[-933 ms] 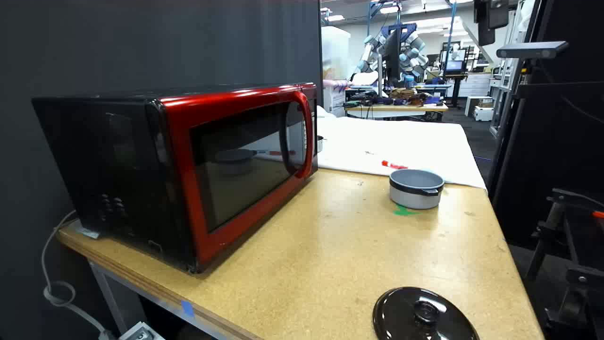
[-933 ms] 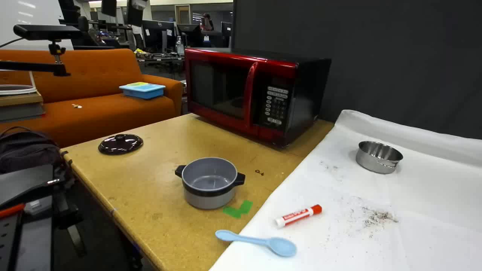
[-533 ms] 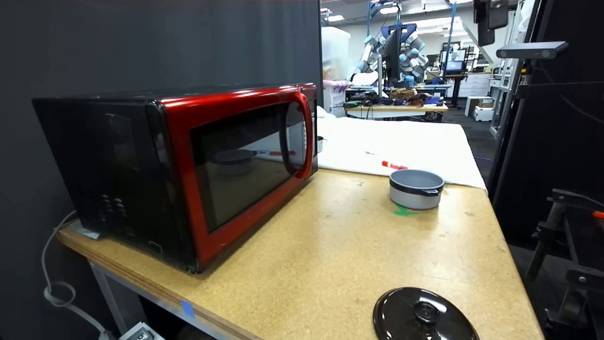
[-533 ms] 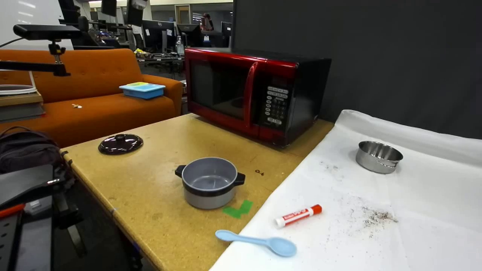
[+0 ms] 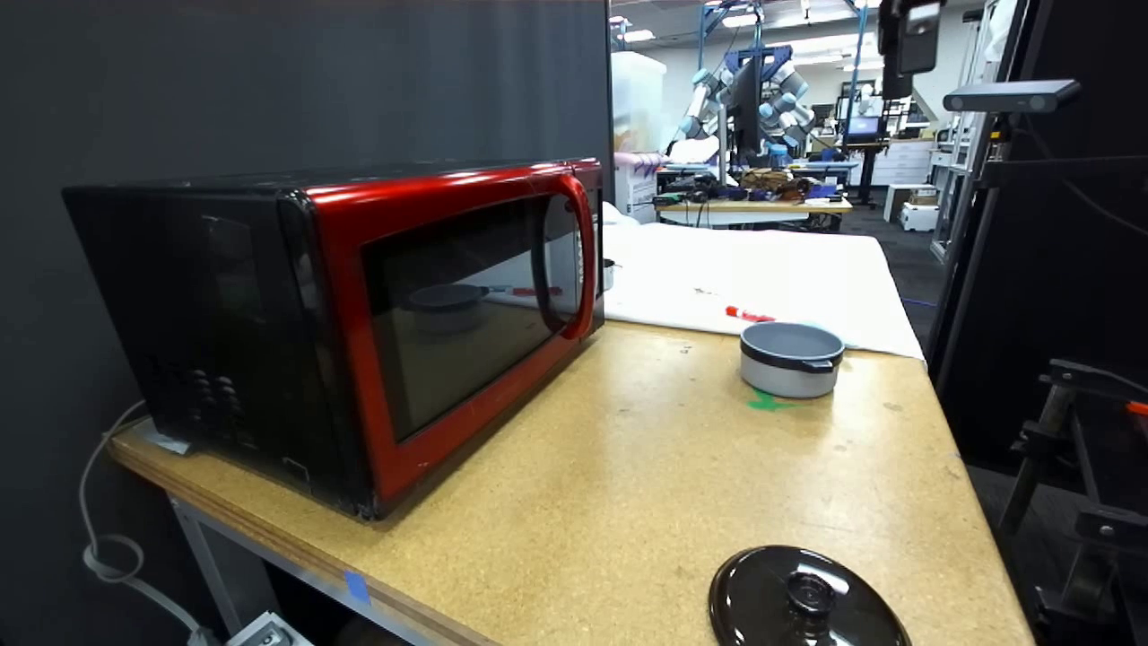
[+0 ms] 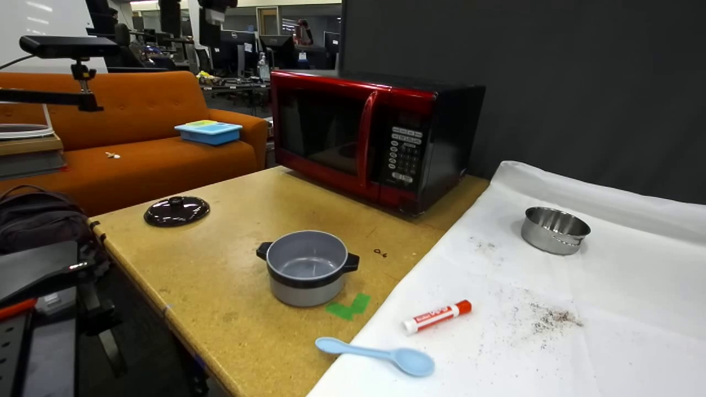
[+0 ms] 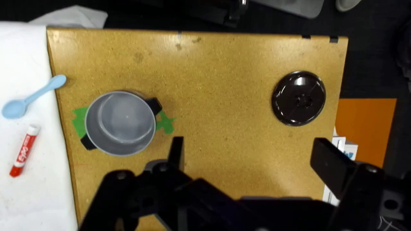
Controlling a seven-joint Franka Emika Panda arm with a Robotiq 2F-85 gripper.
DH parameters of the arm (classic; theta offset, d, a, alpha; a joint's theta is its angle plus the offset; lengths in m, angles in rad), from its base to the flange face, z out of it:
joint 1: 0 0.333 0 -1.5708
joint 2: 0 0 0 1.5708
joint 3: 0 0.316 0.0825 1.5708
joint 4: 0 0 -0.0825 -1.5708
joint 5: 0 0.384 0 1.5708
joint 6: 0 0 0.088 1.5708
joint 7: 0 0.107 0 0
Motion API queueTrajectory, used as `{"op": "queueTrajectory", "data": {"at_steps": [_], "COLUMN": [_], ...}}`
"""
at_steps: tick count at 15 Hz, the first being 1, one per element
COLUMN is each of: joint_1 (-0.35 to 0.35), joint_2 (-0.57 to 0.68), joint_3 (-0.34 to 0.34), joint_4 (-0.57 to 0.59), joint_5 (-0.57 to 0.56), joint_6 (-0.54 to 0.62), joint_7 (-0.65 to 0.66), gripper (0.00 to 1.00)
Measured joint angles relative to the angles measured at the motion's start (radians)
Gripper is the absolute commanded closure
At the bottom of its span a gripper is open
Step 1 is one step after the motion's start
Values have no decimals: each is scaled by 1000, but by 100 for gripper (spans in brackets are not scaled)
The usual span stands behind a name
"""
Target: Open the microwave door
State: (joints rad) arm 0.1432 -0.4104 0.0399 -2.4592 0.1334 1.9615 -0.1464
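Observation:
The microwave [image 5: 197,314] stands on the wooden table and shows in both exterior views [image 6: 455,138]. Its red-framed microwave door [image 5: 466,323] is shut, with a dark window [image 6: 317,129]. A curved red handle [image 5: 587,260] runs up the door beside the keypad, and shows in an exterior view [image 6: 367,138]. My gripper [image 7: 249,144] is open and empty, its dark fingers wide apart, facing down over the table. Its lower part shows at the top edge of both exterior views [image 5: 908,76] [image 6: 190,33], high up and well apart from the door. The microwave is out of the wrist view.
A grey pot [image 6: 307,270] and a dark lid [image 6: 176,211] sit on the table [image 7: 208,80] in front of the microwave. A blue spoon [image 6: 380,355], a red marker [image 6: 438,317] and a steel pan [image 6: 554,231] lie on the white sheet [image 6: 469,358].
My gripper has shifted a little toward the microwave's side in both exterior views, and slightly lower. The door, the pot and the lid have not moved.

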Motion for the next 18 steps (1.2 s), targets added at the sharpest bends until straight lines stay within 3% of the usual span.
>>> {"op": "queueTrajectory", "data": {"at_steps": [4,9,12,18], "joint_1": [18,-38,-69,-68], "joint_2": [37,162,232,236], "joint_3": [75,79,74,76], "joint_4": [-76,-93,-49,-41], "joint_5": [-3,-89,-129,-129], "joint_6": [346,702,725,724], "joint_7": [116,236,249,245], "gripper": [0,0,0,0]}}
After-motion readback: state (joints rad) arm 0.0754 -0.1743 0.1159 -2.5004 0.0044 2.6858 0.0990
